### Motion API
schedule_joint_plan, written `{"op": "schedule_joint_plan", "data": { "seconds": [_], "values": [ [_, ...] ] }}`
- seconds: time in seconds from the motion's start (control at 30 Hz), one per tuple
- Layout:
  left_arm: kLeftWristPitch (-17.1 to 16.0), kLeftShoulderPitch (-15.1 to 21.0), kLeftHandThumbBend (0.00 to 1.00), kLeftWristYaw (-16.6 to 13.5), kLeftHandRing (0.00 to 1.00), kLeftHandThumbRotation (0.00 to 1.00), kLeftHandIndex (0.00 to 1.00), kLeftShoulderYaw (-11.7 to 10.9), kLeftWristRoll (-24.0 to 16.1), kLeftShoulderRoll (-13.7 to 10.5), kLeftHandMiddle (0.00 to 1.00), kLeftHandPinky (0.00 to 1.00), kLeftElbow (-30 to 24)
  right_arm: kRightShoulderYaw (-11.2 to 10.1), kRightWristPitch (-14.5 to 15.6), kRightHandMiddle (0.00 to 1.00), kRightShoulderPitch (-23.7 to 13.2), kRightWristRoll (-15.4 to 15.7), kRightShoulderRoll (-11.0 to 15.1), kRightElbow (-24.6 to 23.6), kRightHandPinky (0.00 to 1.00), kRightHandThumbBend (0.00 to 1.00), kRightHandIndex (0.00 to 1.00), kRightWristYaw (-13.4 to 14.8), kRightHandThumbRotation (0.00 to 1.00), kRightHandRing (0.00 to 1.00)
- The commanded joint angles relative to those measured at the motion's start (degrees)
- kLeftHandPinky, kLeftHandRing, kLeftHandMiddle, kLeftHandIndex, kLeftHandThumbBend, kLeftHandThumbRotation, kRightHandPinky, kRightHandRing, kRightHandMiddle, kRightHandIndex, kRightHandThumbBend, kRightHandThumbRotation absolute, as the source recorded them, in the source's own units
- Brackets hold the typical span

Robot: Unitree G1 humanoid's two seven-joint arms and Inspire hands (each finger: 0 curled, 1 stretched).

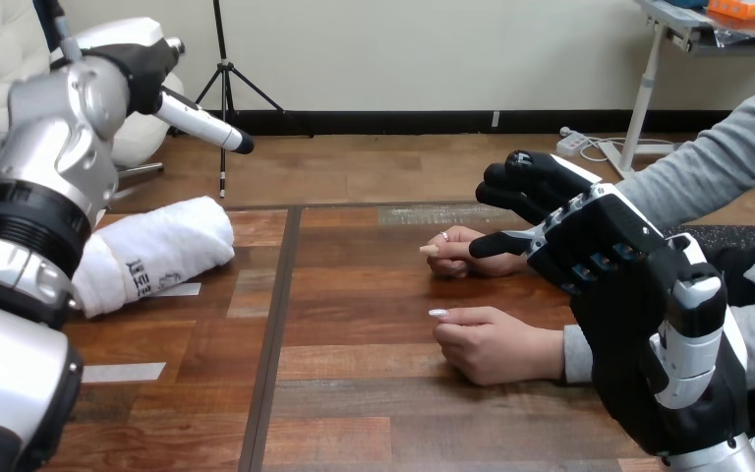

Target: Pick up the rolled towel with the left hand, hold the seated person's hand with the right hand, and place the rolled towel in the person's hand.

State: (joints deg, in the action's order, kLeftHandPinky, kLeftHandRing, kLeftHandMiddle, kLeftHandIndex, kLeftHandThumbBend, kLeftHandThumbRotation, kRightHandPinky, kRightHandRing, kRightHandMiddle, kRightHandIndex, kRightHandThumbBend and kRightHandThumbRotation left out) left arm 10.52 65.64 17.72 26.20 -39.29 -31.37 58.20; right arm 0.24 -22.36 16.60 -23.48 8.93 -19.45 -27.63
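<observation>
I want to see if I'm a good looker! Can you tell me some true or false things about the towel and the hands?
1. The rolled towel lies on the table. True.
2. The towel is blue. False: it is white.
3. Both of the person's hands rest on the table. True: the farther hand and the nearer hand.
4. The robot's right hand holds the towel. False: it is by the person's farther hand, well away from the towel.
</observation>
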Motion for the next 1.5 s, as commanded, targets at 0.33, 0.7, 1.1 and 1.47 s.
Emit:
{"op": "schedule_joint_plan", "data": {
  "seconds": [0.33,0.7,1.1,1.47],
  "values": [
    [-3.68,-0.22,0.98,-9.42,1.00,0.61,1.00,1.87,-0.78,4.34,1.00,1.00,11.42,-0.03,-0.16,0.82,-3.09,-1.02,-0.33,0.03,0.65,0.85,0.79,-0.42,0.95,0.83],
    [-3.17,-1.36,0.96,-12.39,1.00,0.72,1.00,3.21,-1.53,5.93,1.00,1.00,16.42,-0.26,-0.44,0.81,-2.55,-1.14,-0.40,-0.27,0.65,0.85,0.79,-0.45,0.94,0.82],
    [-2.57,-2.13,0.96,-12.57,1.00,0.77,1.00,3.29,-1.53,6.63,1.00,1.00,18.59,-0.60,-0.83,0.81,-1.95,-0.99,-0.29,-0.59,0.64,0.86,0.79,-0.46,0.95,0.82],
    [-1.17,-2.40,0.98,-11.30,1.00,0.81,1.00,3.13,-1.33,7.13,1.00,1.00,19.55,-0.73,-0.54,0.82,-1.74,-1.55,-0.07,-0.92,0.65,0.85,0.79,-0.82,0.95,0.82]
  ]
}}
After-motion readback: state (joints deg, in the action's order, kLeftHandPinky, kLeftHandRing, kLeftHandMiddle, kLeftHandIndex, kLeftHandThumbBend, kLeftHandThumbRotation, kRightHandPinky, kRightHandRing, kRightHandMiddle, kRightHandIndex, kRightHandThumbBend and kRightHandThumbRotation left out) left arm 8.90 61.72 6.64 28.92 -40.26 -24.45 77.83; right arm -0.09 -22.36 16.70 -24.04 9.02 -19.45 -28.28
